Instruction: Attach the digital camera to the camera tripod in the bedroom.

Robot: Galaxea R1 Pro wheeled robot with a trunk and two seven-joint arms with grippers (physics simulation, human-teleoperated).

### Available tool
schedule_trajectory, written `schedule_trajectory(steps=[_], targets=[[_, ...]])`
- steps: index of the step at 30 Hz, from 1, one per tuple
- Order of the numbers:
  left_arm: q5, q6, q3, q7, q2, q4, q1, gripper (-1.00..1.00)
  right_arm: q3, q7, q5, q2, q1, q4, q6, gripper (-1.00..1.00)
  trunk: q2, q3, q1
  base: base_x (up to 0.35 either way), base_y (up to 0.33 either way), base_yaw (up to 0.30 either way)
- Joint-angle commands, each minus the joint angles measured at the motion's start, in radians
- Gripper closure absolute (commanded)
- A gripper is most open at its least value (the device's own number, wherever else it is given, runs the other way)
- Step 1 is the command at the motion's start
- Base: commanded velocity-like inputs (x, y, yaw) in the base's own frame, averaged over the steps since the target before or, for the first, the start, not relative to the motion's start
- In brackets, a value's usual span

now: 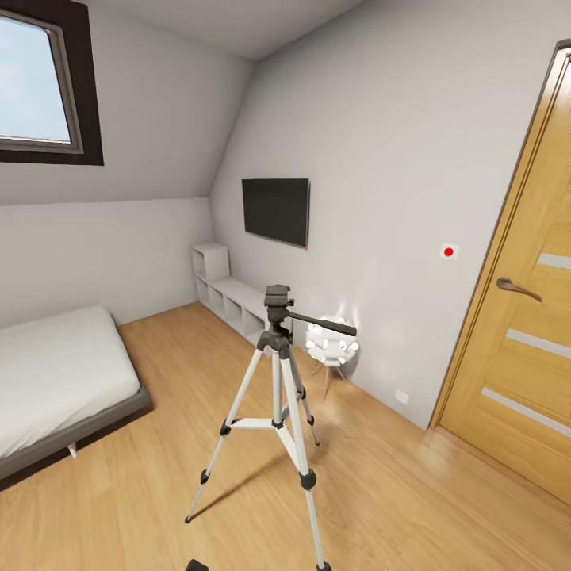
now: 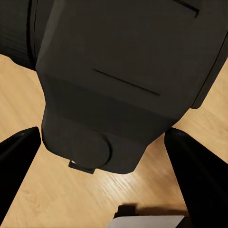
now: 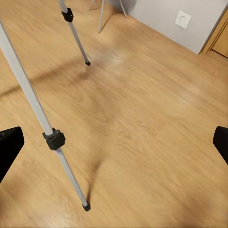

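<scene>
Left hand (image 2: 102, 142): both dark fingers (image 2: 16, 166) point down toward the floor, one at each side of the left wrist view. A chunky black body sits between them, close against the wrist camera; whether the fingers press on it cannot be determined.

Right hand (image 3: 114, 142): fingers spread wide apart, only the two dark fingertips (image 3: 9, 147) entering the right wrist view at opposite edges. Nothing lies between them. The hand faces downward.

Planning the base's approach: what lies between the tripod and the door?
Only bare wood floor between the tripod and the door, in the head view.
</scene>
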Motion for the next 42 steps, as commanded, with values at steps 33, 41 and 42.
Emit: schedule_trajectory(steps=[33, 41, 42], targets=[[-0.012, 0.002, 0.007, 0.007, 0.0, -0.005, -0.001, 1.0, -0.01, -0.005, 0.011, -0.004, 0.0, 0.001, -0.003, -1.0, -0.001, 0.0, 0.0, 0.022, 0.088, 0.0], [-0.012, 0.185, 0.009, 0.006, 0.006, -0.176, -0.004, 1.0, -0.01, -0.005, 0.01, -0.006, 0.0, 0.001, -0.004, -1.0, -0.001, 0.0, 0.0, 0.009, 0.013, 0.0], [-0.012, 0.238, 0.009, 0.005, 0.005, -0.229, -0.004, 1.0, -0.011, -0.005, 0.01, -0.006, 0.0, 0.0, -0.004, -1.0, -0.001, 0.0, 0.0, 0.001, 0.001, 0.0]])
